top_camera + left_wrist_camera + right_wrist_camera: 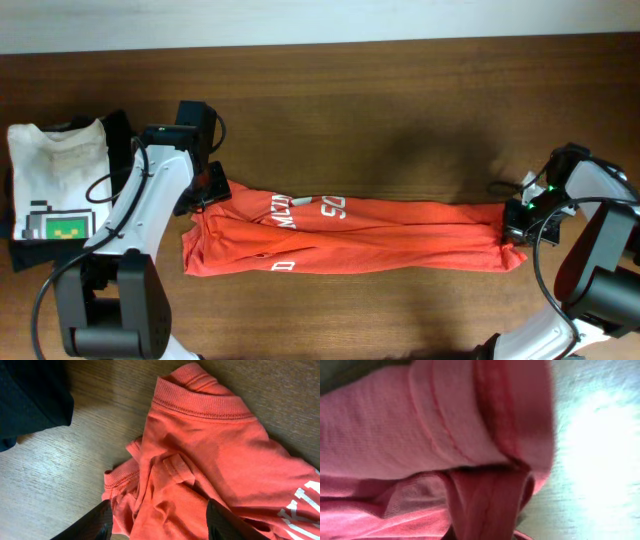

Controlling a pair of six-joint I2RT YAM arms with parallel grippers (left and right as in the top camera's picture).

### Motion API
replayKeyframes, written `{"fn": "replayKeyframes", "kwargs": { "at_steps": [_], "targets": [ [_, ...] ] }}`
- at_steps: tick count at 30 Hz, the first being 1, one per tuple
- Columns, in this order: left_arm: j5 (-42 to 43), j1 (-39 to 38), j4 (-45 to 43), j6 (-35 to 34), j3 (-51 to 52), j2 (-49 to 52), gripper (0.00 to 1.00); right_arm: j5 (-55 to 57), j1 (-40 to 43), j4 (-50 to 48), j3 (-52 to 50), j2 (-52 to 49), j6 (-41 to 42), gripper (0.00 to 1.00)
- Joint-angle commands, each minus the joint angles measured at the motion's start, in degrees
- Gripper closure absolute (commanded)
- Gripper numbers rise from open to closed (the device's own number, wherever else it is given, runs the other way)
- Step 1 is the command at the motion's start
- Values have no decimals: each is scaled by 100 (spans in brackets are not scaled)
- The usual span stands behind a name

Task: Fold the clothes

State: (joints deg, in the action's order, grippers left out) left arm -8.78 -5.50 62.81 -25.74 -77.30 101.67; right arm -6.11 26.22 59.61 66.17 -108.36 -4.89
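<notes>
Shows the red-orange T-shirt (pixel 400 235) banded across the tabletop (pixel 400 110), collar end left. Finds the left claw (pixel 210 188) spread over that collar; the right claw (pixel 520 222), at the right hem, pinches (cloth fills its view). Risks bunching if one end slips.
</notes>
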Motion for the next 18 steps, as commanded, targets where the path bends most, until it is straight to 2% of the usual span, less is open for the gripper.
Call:
{"fn": "replayKeyframes", "kwargs": {
  "at_steps": [1, 3, 5, 8, 10, 12, 14, 17, 18],
  "targets": [
    [22, 15, 2, 55, -70, -76, 41, -227, 0, 1335, 1628, -96, 299, 96],
    [22, 15, 4, 55, -70, -76, 40, -210, -81, 1847, 2391, -20, 275, 96],
    [22, 15, 0, 52, -70, -76, 40, -223, -404, 2063, 2688, 170, 232, 96],
    [22, 15, 0, 52, -70, -76, 40, -227, -1663, 2269, 2649, 201, 297, 96],
    [22, 15, 0, 55, -70, -76, 40, -229, -2599, 2271, 2614, 190, 761, 96],
    [22, 15, 2, 55, -70, -76, 40, -229, -3676, 1897, 2245, 186, 1335, 89],
    [22, 15, 4, 55, -70, -76, 40, -232, -4181, 1561, 1996, 146, 1672, 86],
    [22, 15, 2, 55, -70, -76, 40, -251, -4854, 1163, 1670, 94, 1742, 85],
    [22, 15, 4, 55, -70, -76, 40, -254, -4977, 1128, 1670, 94, 1742, 80]
  ]
}}
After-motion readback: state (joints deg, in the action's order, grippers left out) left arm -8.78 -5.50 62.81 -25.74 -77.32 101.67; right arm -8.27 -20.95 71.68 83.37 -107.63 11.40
